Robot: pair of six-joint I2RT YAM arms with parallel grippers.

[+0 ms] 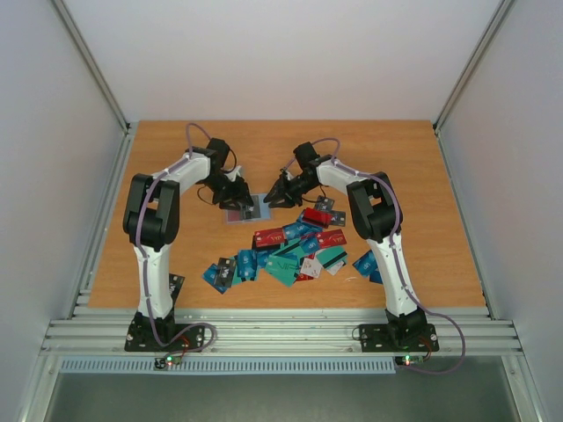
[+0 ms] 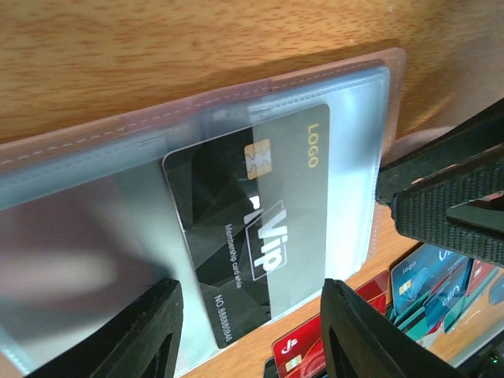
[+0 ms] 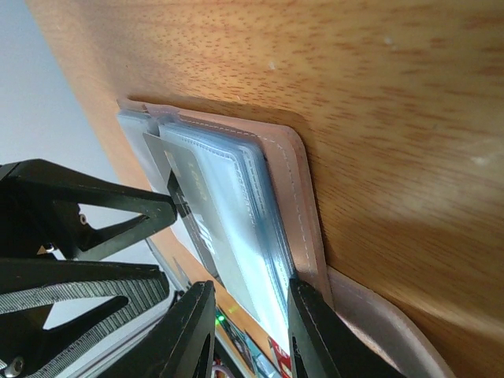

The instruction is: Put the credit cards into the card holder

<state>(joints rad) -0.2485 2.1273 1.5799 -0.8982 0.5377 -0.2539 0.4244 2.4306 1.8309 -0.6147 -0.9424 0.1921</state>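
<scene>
One black card (image 2: 260, 236) sat partly inside the card holder (image 1: 244, 212) at tabletop (image 1: 176, 176) centre; many credit cards (image 1: 290, 251) waited at its 5 o'clock. Right gripper (image 3: 248, 331) jaws stood part open around the holder; left gripper (image 2: 248, 331) jaws straddled the card, grip unclear.

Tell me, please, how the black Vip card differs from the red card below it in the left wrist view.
The black Vip card sits partly inside a clear pocket of the card holder; the red card lies loose on the table. The black one bears gold LOGO and white Vip lettering; the red one a white emblem. Both show a small gold chip.
</scene>
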